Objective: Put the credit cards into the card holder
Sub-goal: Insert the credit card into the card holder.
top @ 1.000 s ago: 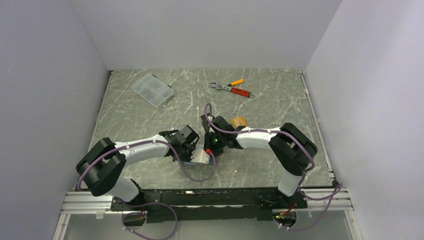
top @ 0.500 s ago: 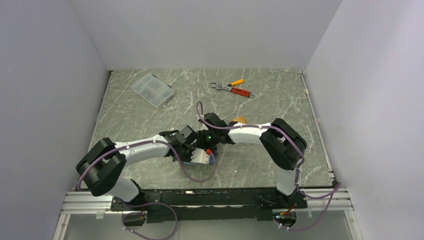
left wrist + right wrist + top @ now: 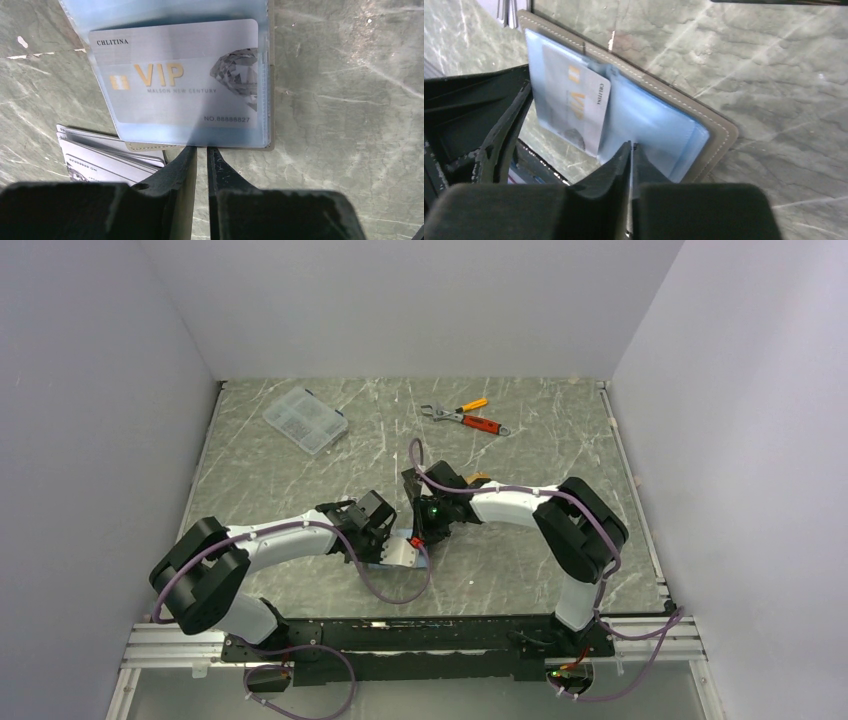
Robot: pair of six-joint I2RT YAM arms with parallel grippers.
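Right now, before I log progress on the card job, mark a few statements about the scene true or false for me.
1. A silver VIP card sits in a slot of the card holder. True.
2. The card holder is snapped shut. False: it lies open.
3. More cards lie loose on the table by the holder's corner. True.
4. The wrench and pliers touch the card holder. False: they lie far off, near the table's back edge.
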